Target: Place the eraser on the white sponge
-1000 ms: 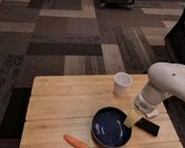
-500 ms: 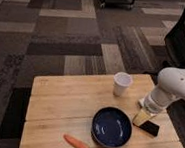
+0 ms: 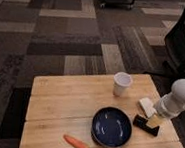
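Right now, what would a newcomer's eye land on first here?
The dark blue bowl stands out, front and centre on the wooden table, with an orange carrot lying to its left in the view, near the front edge. At the right edge the white arm has its tool well above the table, by the black eraser in the view, with the white sponge just behind and a white cup farther back.
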{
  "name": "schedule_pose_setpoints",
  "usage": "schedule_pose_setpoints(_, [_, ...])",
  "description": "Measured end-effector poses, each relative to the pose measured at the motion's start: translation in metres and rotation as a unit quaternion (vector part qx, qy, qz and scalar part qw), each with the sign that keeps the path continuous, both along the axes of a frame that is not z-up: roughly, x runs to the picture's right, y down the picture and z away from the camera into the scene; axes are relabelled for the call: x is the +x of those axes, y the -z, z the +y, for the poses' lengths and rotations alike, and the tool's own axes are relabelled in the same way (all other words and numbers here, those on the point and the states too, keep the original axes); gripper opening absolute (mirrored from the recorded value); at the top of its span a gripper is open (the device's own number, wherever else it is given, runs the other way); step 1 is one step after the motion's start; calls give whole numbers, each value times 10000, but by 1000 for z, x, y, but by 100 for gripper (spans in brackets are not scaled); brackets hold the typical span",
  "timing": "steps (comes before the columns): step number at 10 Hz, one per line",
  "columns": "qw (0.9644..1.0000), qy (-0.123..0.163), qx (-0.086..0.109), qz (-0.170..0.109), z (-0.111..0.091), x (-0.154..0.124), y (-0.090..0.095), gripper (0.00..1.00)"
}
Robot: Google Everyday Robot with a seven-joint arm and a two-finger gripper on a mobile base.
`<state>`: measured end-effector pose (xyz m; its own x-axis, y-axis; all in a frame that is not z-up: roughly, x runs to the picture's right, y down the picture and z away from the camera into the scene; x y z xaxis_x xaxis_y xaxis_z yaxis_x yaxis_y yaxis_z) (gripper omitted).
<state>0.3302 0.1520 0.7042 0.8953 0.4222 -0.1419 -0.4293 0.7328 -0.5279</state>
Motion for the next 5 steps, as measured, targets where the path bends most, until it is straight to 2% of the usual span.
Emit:
schedule_pose_setpoints(1, [9998, 176, 91, -88, 1, 0, -6, 65])
schedule_pose_setpoints(2, [9995, 290, 68, -77, 5, 0, -10, 65])
schedule_pose_setpoints(5, [9972, 734, -122, 52, 17, -7, -23, 65])
